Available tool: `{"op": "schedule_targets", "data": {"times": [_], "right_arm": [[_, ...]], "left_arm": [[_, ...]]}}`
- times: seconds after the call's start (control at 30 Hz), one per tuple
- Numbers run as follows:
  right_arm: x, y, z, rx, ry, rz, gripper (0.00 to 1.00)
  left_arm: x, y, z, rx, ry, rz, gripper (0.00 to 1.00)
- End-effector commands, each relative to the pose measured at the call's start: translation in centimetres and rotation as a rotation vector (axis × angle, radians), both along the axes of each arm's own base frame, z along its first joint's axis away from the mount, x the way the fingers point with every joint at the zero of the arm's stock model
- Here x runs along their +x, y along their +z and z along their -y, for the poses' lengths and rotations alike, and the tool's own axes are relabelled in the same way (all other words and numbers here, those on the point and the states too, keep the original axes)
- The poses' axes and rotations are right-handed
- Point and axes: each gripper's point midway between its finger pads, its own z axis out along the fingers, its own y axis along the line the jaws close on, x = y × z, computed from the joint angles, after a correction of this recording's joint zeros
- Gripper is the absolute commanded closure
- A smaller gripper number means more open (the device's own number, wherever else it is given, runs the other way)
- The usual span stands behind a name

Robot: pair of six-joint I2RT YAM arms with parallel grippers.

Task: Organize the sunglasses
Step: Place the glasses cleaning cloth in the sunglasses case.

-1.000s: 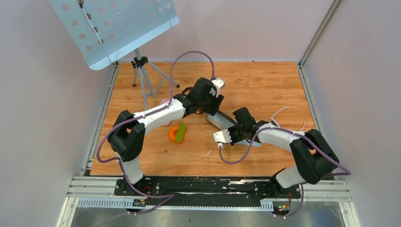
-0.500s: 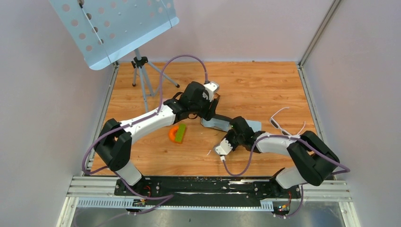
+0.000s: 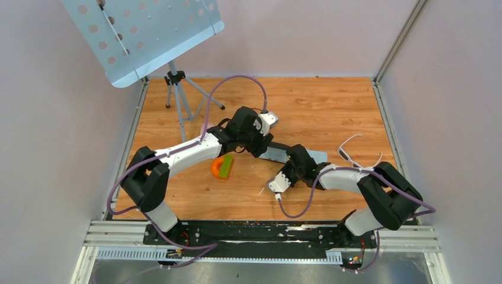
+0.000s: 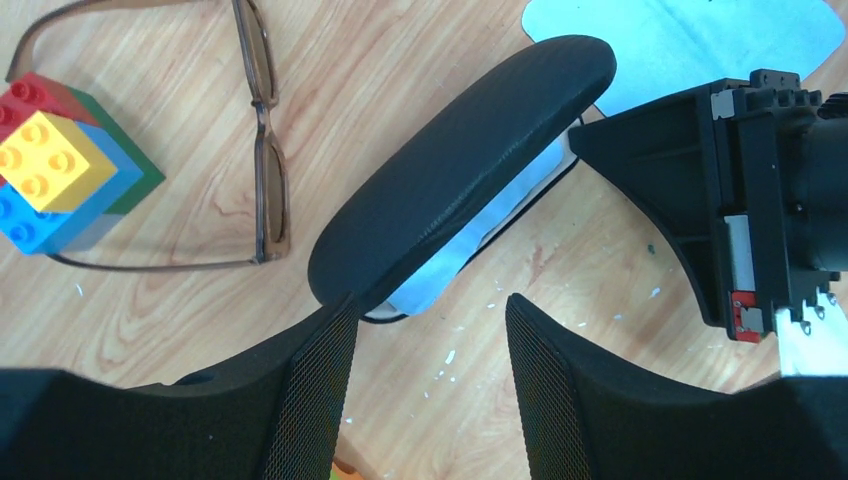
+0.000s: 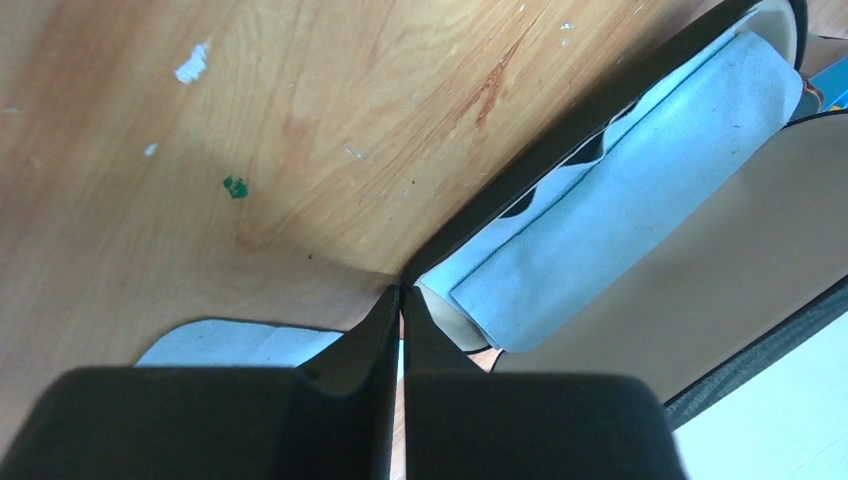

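Since a second ago my right gripper [image 5: 401, 300] slid to the case [image 4: 470, 150] rim, fingers pressed together, probably steadying it. My left gripper [image 4: 425, 310] hovers spread over its lid. Sunglasses [image 4: 270, 190] lie beside the blocks [image 4: 50, 160].

**Surface [image 3: 331, 106]:** wood grain, with white flecks near 6 o'clock.

**Stand [image 3: 142, 35]:** perforated pale panel, tilted, on a tripod [image 3: 180, 97] standing at 10 o'clock.

**Orange ring [image 3: 216, 168]:** just off centre at 8 o'clock, with a green block [image 3: 227, 165] touching it.

**White glasses [image 3: 354, 155]:** at 3 o'clock, temples unfolded.

**Case [image 4: 470, 160]:** black, oblong, near centre, lid ajar. A folded pale-blue cloth [image 5: 600, 220] lies inside it.

**Flat cloth [image 4: 690, 40]:** pale blue, at 1 o'clock from the case. The case's end overlaps its edge.

**Bricks [image 4: 55, 165]:** a stack in red, yellow, blue and green, at 9 o'clock from the case and well apart from it.
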Motion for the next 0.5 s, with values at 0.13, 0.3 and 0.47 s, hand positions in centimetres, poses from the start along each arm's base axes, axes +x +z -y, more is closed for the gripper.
{"op": "schedule_targets", "data": {"times": [0.13,0.3,0.47], "right_arm": [[-0.7,-1.2,0.6,-0.075,0.003,-0.058,0.98],[-0.6,-1.1,0.3,-0.074,0.012,-0.058,0.98],[-0.4,-0.8,0.1,-0.066,0.013,-0.053,0.98]], "left_arm": [[2.5,1.7,2.1,0.047,-0.14,0.147,0.42],[3.3,1.7,2.7,0.082,-0.201,0.196,0.44],[1.7,0.3,3.5,0.096,-0.316,0.127,0.43]]}}
